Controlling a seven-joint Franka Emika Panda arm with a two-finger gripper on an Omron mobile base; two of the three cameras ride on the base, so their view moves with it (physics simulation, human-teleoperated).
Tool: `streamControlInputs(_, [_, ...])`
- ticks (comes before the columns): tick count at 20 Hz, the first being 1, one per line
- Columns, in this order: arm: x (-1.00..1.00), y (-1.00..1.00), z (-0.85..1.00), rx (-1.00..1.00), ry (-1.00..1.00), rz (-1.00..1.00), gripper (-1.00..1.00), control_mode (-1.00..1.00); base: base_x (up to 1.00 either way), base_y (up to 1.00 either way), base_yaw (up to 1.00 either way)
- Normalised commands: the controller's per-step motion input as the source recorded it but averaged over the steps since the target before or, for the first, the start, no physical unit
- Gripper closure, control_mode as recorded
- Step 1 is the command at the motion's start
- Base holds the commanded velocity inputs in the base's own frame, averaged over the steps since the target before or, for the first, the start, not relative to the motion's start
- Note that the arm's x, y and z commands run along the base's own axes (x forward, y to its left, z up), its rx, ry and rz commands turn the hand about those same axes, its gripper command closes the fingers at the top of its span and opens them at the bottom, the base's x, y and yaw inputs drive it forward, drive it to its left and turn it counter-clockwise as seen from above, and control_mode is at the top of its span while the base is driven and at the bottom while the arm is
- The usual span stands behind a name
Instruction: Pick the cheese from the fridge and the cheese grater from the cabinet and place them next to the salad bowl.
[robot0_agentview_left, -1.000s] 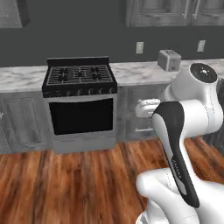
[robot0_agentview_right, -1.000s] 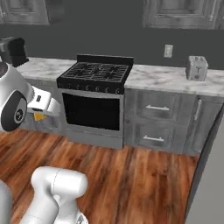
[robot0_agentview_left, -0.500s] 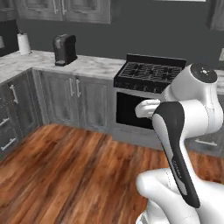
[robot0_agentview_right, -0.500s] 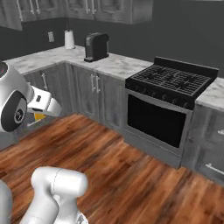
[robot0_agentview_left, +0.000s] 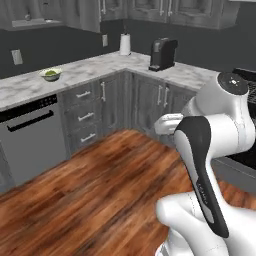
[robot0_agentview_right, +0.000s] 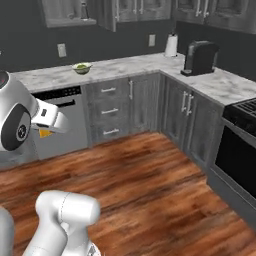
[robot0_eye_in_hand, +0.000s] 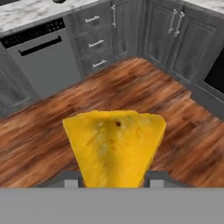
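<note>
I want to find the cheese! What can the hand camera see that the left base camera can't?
The hand view alone gives a close look at the yellow cheese, a wedge clamped in the tool. The left base view alone gives the salad bowl on the marble counter, the paper towel roll, the black coffee machine and the robot's white arm. Both show the wooden floor, the grey drawers and the dishwasher.

Coffee maker (robot0_agentview_left: 162, 54), perhaps paper towels (robot0_agentview_left: 125, 44)
</note>
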Motion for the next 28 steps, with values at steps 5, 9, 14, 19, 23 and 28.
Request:
streamControlInputs(5, [0.00,0.00,0.00,0.00,0.00,0.00,1.00,1.00,0.51,0.00,0.54])
streamControlInputs(9, [0.00,0.00,0.00,0.00,0.00,0.00,1.00,1.00,0.75,0.00,0.37])
streamControlInputs(14, [0.00,0.00,0.00,0.00,0.00,0.00,1.00,1.00,0.87,0.00,0.23])
streamControlInputs(19, [0.00,0.00,0.00,0.00,0.00,0.00,1.00,1.00,0.90,-0.01,0.15])
streamControlInputs(23, [0.00,0.00,0.00,0.00,0.00,0.00,1.00,1.00,0.91,-0.04,0.10])
streamControlInputs(28, [0.00,0.00,0.00,0.00,0.00,0.00,1.00,1.00,0.87,-0.14,0.10])
